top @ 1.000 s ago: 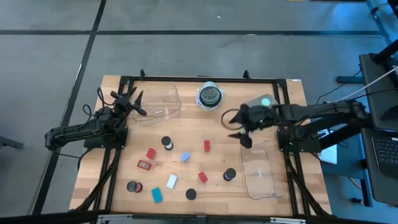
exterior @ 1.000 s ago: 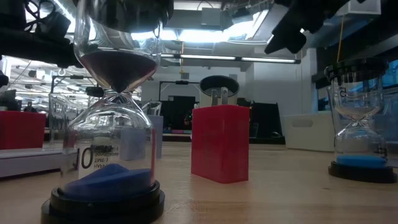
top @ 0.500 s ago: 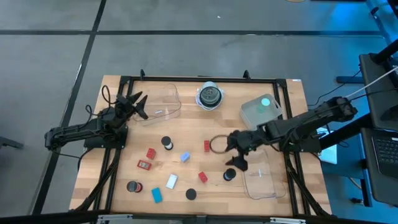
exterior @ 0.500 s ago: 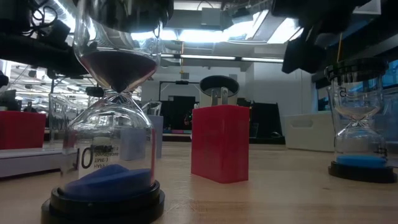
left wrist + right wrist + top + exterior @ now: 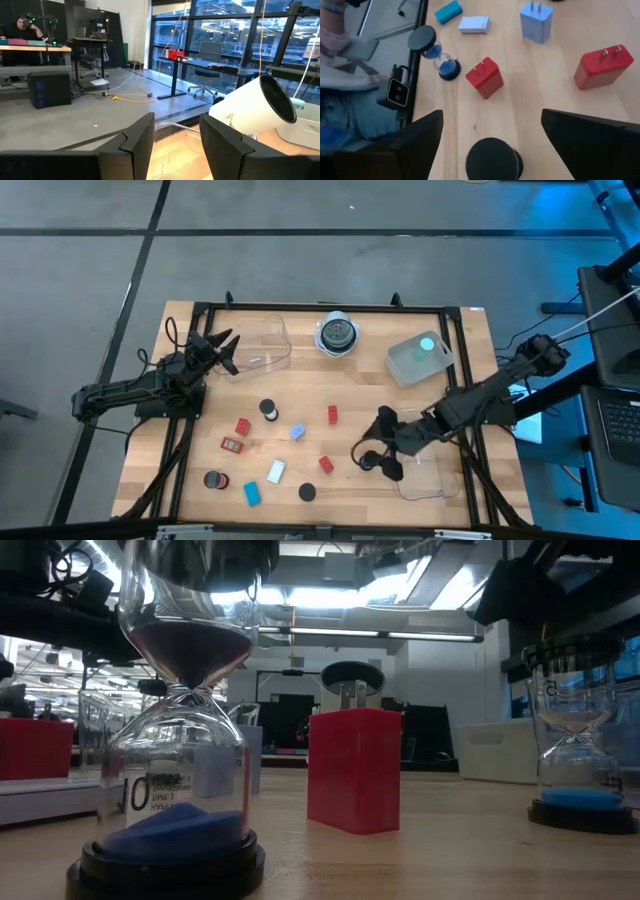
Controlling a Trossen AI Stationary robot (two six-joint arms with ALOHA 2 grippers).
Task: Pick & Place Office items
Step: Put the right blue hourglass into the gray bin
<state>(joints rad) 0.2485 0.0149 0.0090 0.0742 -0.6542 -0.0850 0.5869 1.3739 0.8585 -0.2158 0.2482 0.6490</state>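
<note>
The office items lie scattered over the wooden table: red blocks (image 5: 332, 415) (image 5: 325, 464), a blue block (image 5: 297, 432), a white block (image 5: 276, 471), a teal piece (image 5: 252, 493), a red-framed tag (image 5: 232, 444) and black-topped hourglasses (image 5: 268, 409) (image 5: 307, 492). My right gripper (image 5: 375, 460) hangs open over one black-topped hourglass (image 5: 493, 161), a finger on either side above it, touching nothing. My left gripper (image 5: 218, 350) waits at the far left beside a clear tray (image 5: 265, 345), open with nothing between its fingers (image 5: 135, 145).
A second clear tray (image 5: 420, 475) lies just right of my right gripper. An open pale bin and a round white-rimmed dark object (image 5: 338, 335) stand at the far edge. In the low view an hourglass (image 5: 165, 740) and a red block (image 5: 352, 780) stand close.
My right gripper has swung from the open pale bin at the far right toward the table's near edge and sunk a little. It now hangs over the black-topped hourglass beside the right tray. My left gripper has rolled a little in place.
</note>
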